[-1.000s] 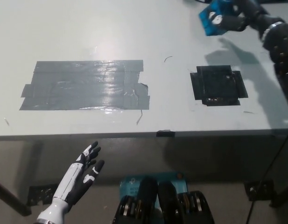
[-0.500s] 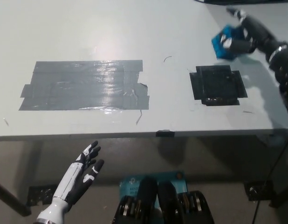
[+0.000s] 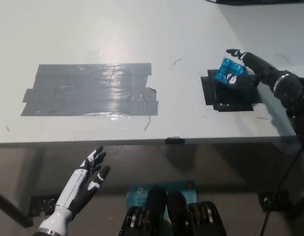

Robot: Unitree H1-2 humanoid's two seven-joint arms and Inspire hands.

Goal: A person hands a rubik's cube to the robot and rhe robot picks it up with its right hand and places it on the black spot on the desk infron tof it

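Now placing: right robot hand [image 3: 248, 73] opens to release Rubik's cube [image 3: 229, 72] at black spot [image 3: 229, 90].
Next: finish release; left robot hand [image 3: 88, 177] idles wide.

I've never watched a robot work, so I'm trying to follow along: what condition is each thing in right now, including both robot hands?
Rubik's cube: blue face showing, tilted, being released at the black spot's top edge.
Right robot hand: opening to release the Rubik's cube.
Left robot hand: open, holding nothing, resting below the desk edge.
Black spot: flat tape patch, partly covered by cube and hand.
Grey tape patch: flat, shiny, one strip end peeling.
Desk: holds the tape patches and a black object at the back right edge.
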